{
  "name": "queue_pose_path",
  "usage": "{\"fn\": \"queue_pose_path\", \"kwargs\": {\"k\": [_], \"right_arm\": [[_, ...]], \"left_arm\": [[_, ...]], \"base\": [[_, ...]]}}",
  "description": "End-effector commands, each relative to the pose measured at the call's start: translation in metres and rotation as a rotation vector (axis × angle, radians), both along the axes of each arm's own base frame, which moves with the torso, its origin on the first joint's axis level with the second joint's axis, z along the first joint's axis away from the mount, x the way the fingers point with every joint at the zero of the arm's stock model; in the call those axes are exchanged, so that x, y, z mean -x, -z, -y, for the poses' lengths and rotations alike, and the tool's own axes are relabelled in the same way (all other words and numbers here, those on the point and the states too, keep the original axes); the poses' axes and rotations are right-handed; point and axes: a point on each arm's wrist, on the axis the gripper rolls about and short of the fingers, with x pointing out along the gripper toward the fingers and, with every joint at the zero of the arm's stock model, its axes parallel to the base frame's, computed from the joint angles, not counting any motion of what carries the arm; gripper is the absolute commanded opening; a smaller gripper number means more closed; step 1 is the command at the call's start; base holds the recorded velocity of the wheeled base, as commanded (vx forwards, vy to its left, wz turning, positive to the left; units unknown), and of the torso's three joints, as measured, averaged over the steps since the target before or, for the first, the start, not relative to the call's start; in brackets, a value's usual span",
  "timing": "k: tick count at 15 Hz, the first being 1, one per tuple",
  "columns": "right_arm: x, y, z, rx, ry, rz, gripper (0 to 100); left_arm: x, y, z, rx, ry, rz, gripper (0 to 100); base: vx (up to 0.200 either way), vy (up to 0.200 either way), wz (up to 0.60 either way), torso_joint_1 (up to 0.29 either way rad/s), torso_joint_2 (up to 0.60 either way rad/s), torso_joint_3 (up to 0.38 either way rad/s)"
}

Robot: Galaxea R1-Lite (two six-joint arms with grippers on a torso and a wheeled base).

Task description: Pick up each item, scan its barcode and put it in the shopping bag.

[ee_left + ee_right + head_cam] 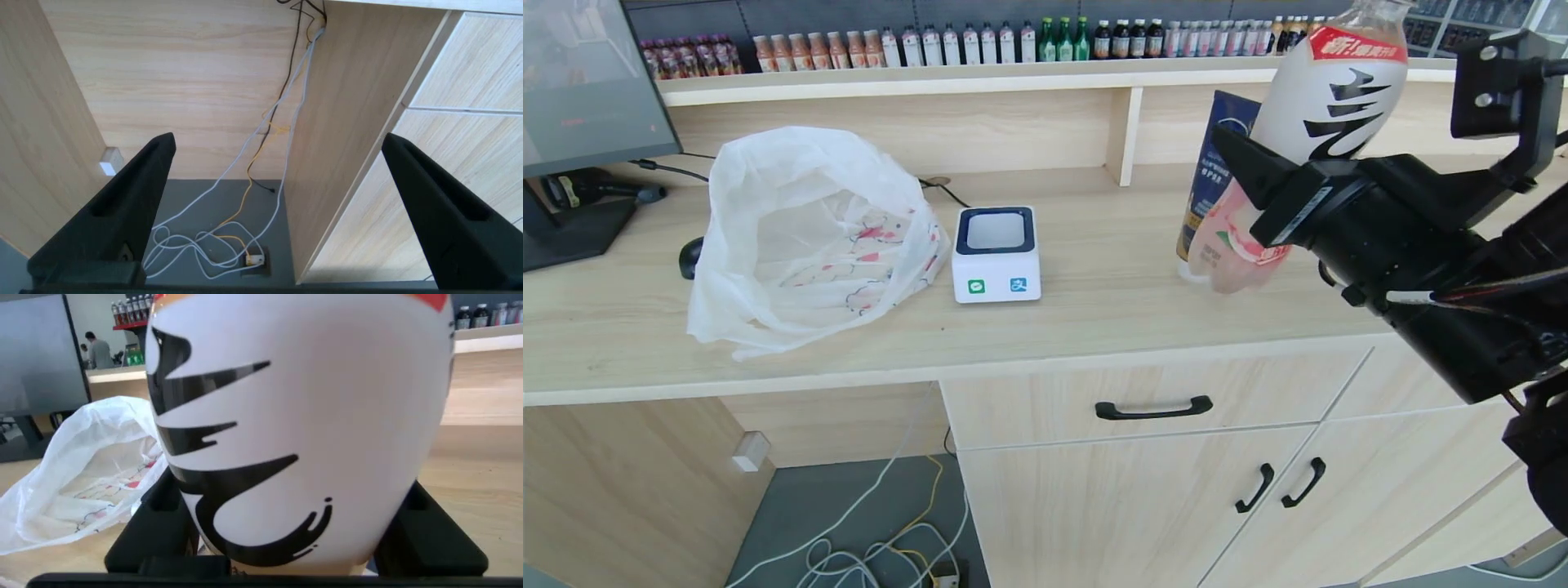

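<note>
While the left gripper [278, 147] stands wide open facing floor cables [221, 237], the right gripper [1245, 196] clamps the white bottle [1339, 90] mid-body, raised over the counter [1111, 269], right of scanner [996, 253] and shopping bag [768, 212].

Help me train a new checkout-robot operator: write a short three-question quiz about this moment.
1. True or false: the bottle lies inside the shopping bag.
2. What stands on the counter between bag and bottle? A) scanner B) keyboard C) basket
3. Fill in: the left tool, down beside the cabinet, is ____ (open/shut).

Key: 1 false, since the right tool holds it above the counter; 2 A; 3 open.
</note>
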Motion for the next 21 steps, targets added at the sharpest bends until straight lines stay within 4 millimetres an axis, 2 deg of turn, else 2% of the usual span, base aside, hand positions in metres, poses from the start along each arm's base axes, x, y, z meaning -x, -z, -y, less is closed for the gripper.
{"fn": "queue_pose_path", "kwargs": {"k": [1, 7, 15, 21], "right_arm": [[-0.004, 0.002, 0.003, 0.004, 0.016, -0.004, 0], [-0.005, 0.006, 0.002, 0.004, 0.017, -0.004, 0], [0.0, -0.002, 0.006, -0.014, 0.014, 0.024, 0], [-0.002, -0.011, 0.005, -0.037, 0.012, 0.048, 0]], "left_arm": [[0.0, 0.0, 0.0, -0.001, -0.001, 0.0, 100], [0.0, 0.0, 0.0, 0.002, -0.001, -0.001, 100], [0.0, 0.0, 0.0, 0.002, -0.001, -0.001, 100], [0.0, 0.0, 0.0, -0.002, -0.001, 0.0, 100]], "base": [[0.0, 0.0, 0.0, 0.0, 0.0, 0.0], [0.0, 0.167, 0.0, 0.003, 0.0, 0.003], [0.0, 0.2, 0.0, 0.001, 0.01, 0.003], [0.0, 0.0, 0.0, 0.0, 0.0, 0.0]]}}
